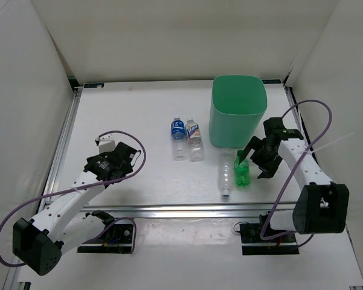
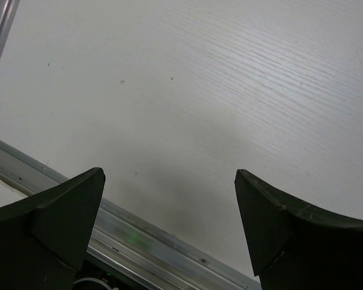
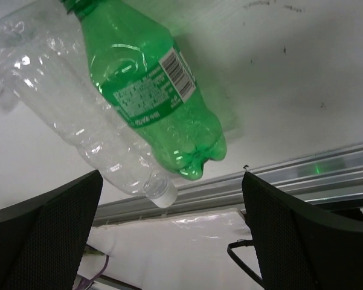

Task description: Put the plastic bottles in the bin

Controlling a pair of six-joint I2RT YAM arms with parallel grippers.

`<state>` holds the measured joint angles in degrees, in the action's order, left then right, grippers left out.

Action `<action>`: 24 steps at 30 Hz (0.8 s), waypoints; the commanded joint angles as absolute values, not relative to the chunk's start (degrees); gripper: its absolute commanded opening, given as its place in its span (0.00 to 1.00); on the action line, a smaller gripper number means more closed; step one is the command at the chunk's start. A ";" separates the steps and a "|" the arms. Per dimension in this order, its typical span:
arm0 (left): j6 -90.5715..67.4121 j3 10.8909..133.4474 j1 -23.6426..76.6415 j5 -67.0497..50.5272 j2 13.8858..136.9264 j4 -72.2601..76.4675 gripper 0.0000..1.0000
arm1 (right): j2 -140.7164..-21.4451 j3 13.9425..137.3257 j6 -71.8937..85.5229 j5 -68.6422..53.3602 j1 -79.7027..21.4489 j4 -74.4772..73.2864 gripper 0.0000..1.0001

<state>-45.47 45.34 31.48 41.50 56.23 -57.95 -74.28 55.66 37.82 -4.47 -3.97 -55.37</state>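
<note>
Green bottle, three clear ones lying (outside), mint bin upright

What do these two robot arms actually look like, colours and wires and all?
The left arm and right arm each have white tube-like links joined by chunky black joints. A thin purple cable loops loosely along each one. The left gripper and right gripper each end in two dark, wedge-shaped fingers.

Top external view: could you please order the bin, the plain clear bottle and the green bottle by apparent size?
1. bin, by far the largest.
2. plain clear bottle, a little longer than the next.
3. green bottle.
The two bottles lie side by side, so nearness hardly matters.
</note>
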 commanded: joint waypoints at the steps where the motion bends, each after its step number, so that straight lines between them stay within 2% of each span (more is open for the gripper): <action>1: -45.62 44.82 31.73 43.24 54.93 -56.78 1.00 | -77.16 58.01 36.56 -1.68 -5.18 -52.65 1.00; 16: -46.67 45.35 31.73 43.77 58.00 -57.30 1.00 | -85.25 52.92 37.62 -0.18 -6.59 -47.02 1.00; 21: -46.67 45.88 31.73 44.29 59.23 -57.83 1.00 | -85.78 51.07 37.62 -0.79 -6.07 -45.97 0.91; 24: -46.67 45.88 31.73 44.30 59.77 -57.83 1.00 | -86.40 50.02 38.23 -1.32 -5.27 -45.97 0.81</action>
<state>-46.17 45.32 31.48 42.70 59.64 -57.89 -85.71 51.13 38.02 -1.69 -6.11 -47.03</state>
